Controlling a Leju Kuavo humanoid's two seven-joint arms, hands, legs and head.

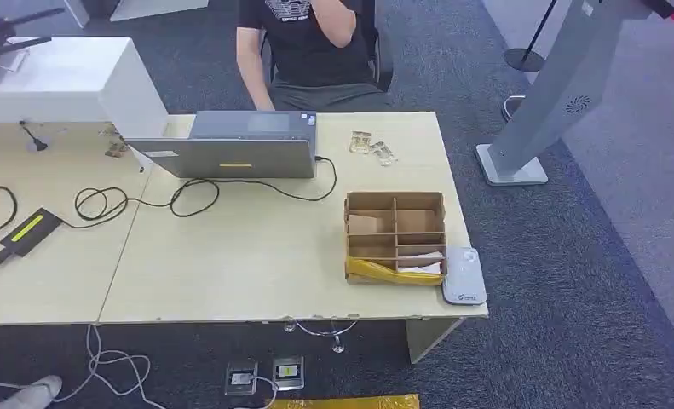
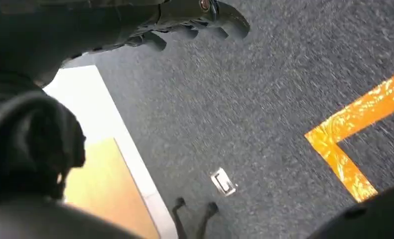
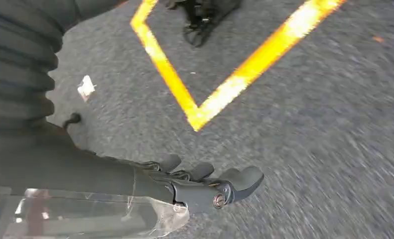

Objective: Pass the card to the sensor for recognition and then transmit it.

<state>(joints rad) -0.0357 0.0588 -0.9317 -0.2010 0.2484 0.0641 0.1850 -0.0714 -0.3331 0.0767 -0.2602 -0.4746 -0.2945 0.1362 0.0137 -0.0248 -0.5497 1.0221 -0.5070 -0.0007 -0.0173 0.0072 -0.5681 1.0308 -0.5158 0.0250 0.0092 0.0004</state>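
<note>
a person (image 1: 312, 43) is sitting at the top centre of the head view, cut off above the chest by the frame edge. a grey laptop (image 1: 231, 146) is standing with its back to the camera in the upper middle, so its screen is hidden. a black cable (image 1: 137, 203) is looping across the table (image 1: 231, 264) to the left.

right of centre, a cardboard box (image 1: 394, 234) with dividers is sitting near the table's right edge. a white card (image 1: 421, 261) is lying in its lowest compartment, partly hidden by the wall and a strip of yellow tape (image 1: 376, 272); no print on it is readable. a pale grey sensor (image 1: 463, 274) is lying flat just beside the box, lower right of it, at the table corner.

the wrist views are blurring. the left hand (image 2: 195, 20) is hanging over dark carpet (image 2: 264, 109) at the top of its frame, fingers loosely curled and apart, holding nothing. the right hand (image 3: 199, 184) is showing at the bottom of its frame, fingers slightly bent, also holding nothing, near orange floor tape (image 3: 219, 94).
</note>
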